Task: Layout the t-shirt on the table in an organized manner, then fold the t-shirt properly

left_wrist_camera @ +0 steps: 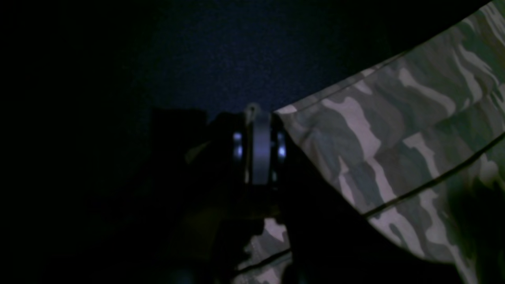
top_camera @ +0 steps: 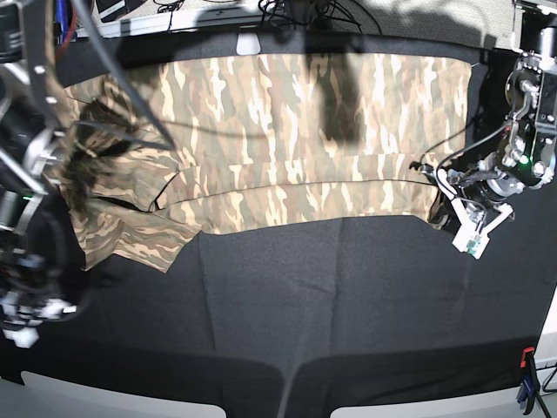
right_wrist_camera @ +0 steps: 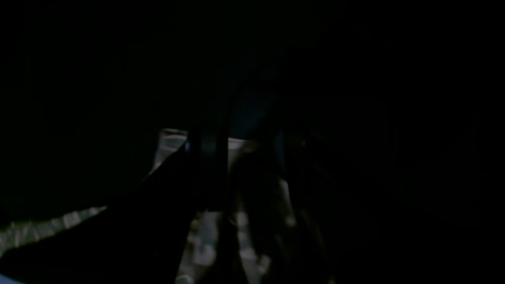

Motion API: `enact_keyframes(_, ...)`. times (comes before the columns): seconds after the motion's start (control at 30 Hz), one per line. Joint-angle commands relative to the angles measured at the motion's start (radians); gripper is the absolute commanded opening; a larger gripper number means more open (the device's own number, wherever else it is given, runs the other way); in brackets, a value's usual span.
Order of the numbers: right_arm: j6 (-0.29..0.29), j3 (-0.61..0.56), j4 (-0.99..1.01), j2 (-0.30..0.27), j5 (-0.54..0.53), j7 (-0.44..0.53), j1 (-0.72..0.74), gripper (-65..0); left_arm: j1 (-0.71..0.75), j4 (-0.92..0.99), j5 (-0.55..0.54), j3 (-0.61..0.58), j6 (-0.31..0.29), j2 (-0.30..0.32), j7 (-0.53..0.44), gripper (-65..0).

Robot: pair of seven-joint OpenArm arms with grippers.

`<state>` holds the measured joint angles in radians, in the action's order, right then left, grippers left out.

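The camouflage t-shirt (top_camera: 287,131) lies spread wide across the far half of the black table (top_camera: 348,296), its lower part folded up in a long band. A rumpled sleeve (top_camera: 122,235) sits at the left. My left gripper (top_camera: 438,193) is at the shirt's right near corner. In the left wrist view the left gripper (left_wrist_camera: 260,118) is shut on the edge of the t-shirt (left_wrist_camera: 394,150). The right wrist view is very dark. There the right gripper (right_wrist_camera: 244,146) has its fingers apart over pale fabric of the t-shirt (right_wrist_camera: 205,244).
The right arm (top_camera: 35,157) and its cables cover the shirt's left end. A blue and red clamp (top_camera: 525,383) grips the table's near right edge. Cables and a white object (top_camera: 248,43) lie beyond the far edge. Black cloth stretches from the shirt to the front edge.
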<state>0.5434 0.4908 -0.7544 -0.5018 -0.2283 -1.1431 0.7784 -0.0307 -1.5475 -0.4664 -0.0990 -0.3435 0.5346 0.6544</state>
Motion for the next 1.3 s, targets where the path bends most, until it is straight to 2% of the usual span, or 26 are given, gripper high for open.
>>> enact_keyframes(0.0, -0.019, 0.000, -0.018, -0.025, -0.016, 0.018, 0.027, -42.1, -0.019, -0.019, -0.006, 0.008, 0.000, 0.014, -0.023, -65.0)
enact_keyframes(0.07, -0.052, 0.000, -0.018, -0.039, -0.024, 0.018, 0.020, -42.1, -0.019, -0.019, -0.006, 0.008, 0.000, 0.014, -0.023, -65.0)
enact_keyframes(0.27, -0.059, 0.000, -0.018, -0.037, -0.126, 0.018, 0.014, -42.1, -0.019, -0.019, -0.006, 0.008, 0.000, 0.014, -0.023, -65.0)
enact_keyframes(0.53, -0.058, 0.000, 0.025, -0.005, -0.144, 0.018, 0.013, -42.1, -0.019, -0.019, -0.006, 0.008, 0.000, 0.014, -0.023, -65.0)
enact_keyframes(0.7, -0.059, 0.000, 0.096, -0.011, -0.143, 0.018, 0.014, -42.1, -0.019, -0.019, -0.006, 0.008, 0.000, 0.014, -0.023, -65.0)
enact_keyframes(1.27, -0.047, 0.000, 0.111, -0.010, -0.116, 0.018, 0.013, -42.1, -0.019, -0.019, -0.005, 0.008, 0.000, 0.014, -0.027, -65.0)
